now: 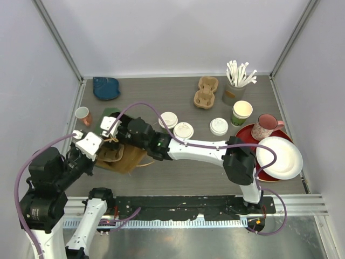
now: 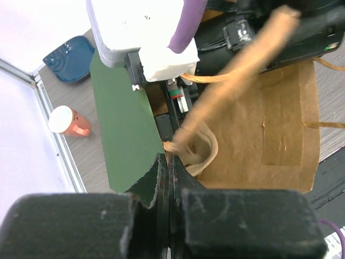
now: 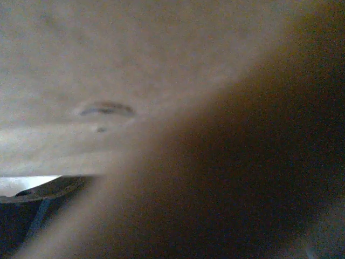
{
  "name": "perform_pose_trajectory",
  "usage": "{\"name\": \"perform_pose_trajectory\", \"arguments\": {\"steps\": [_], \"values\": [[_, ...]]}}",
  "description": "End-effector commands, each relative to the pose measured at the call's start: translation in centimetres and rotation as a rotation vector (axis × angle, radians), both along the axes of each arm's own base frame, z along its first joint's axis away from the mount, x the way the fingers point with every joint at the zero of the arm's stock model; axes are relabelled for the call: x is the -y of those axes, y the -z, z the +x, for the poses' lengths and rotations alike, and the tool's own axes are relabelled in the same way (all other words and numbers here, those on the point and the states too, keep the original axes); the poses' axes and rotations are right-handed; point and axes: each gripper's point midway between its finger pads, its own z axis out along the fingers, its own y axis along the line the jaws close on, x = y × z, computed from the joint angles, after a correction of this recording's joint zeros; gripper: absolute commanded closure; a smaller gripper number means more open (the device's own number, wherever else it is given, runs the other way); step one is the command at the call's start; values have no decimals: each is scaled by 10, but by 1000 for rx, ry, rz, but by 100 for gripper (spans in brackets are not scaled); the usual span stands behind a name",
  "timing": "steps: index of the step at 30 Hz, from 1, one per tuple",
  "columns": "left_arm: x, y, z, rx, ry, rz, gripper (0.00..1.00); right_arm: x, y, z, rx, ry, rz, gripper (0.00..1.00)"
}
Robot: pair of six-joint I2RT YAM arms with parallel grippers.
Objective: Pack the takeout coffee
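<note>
On the grey table [image 1: 178, 175] the lidded cups [image 1: 183, 130] sit unpacked; the left gripper [image 2: 168, 167] pinches the paper bag [image 1: 128, 158], and the right gripper [image 1: 109, 135] is buried inside, its grip impossible to tell.

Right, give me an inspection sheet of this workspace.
surface: grey wood-grain table
job's things: two lidded cups on table, outside paper bag
clutter: third white lid, cup carrier, stirrer holder, cup stack, pink mug, white plate on red tray, blue dish, orange cup
grippers: left tool shut on paper bag rim; right tool in bag, fingers hidden
cables: purple cables loop above the table
surroundings: white walls
</note>
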Motion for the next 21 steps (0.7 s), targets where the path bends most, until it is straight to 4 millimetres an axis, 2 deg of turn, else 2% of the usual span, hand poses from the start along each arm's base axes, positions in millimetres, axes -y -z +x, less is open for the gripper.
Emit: {"name": "perform_pose_trajectory", "arguments": {"steps": [1,2,3,4,5,13,14,16,17,18,19,21], "values": [[16,-53,-5,160,39,-133,100,21,32,34,-89,28,-49,21],[8,-57,2,173,-24,-143,100,29,58,22,-106,-2,-77,21],[2,-61,6,183,-71,-160,100,33,56,19,-106,-5,-47,21],[-1,-68,10,201,-108,-190,100,32,38,9,-85,-48,19,21],[-2,-69,11,205,-120,-201,100,36,51,5,-91,-49,4,21],[5,-68,10,177,-111,-264,100,54,36,14,-28,92,77,23],[3,-64,12,168,-121,-262,100,58,40,14,-25,109,78,23],[-4,-57,16,157,-159,-237,100,66,20,13,11,153,162,23],[-4,-50,18,140,-162,-225,100,69,23,11,7,150,165,23],[-5,-43,18,122,-156,-206,100,68,17,9,5,143,175,23],[5,-36,16,91,-99,-202,100,67,27,10,-12,142,125,23],[15,-15,12,-8,-46,-204,100,59,29,7,-22,115,101,23]]}}
